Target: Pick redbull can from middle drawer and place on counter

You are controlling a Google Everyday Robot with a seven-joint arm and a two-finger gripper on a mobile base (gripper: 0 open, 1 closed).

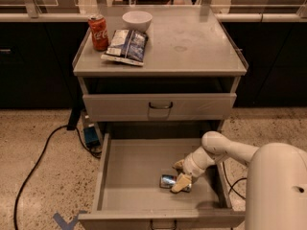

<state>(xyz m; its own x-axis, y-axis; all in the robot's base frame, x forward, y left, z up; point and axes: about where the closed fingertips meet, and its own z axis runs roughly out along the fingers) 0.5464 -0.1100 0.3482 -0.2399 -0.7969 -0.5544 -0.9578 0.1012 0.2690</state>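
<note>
On the drawer floor, right of the middle and toward the near edge, the can (167, 180) lay on its side, its shiny end turned left. It lay inside the open drawer (125, 174), which was pulled well out toward the near side. The gripper (177, 176) was down in the drawer right at the can, reaching in from the right. Its two pale fingers (182, 182) stood apart: the near one lay across the can's right part, touching or just over it, and the far one sat just beyond the can. Whether the can lay squarely between them could not be told, and it was not lifted. The white arm (225, 150) ran from the gripper up and right over the drawer's right wall to the bulky white body at the near right.

Above, a second drawer (158, 107) was closed, with its dark handle in the middle. The counter (192, 47) topped the cabinet. On its far left corner stood a Coke can (98, 31), upright, with a white bowl (137, 19) just right of it and a blue-and-white bag (125, 46) lying flat nearer, beside the Coke can. Left of the cabinet a dark cable (33, 163) curved over the speckled floor, and blue tape (64, 220) marked the near left.
</note>
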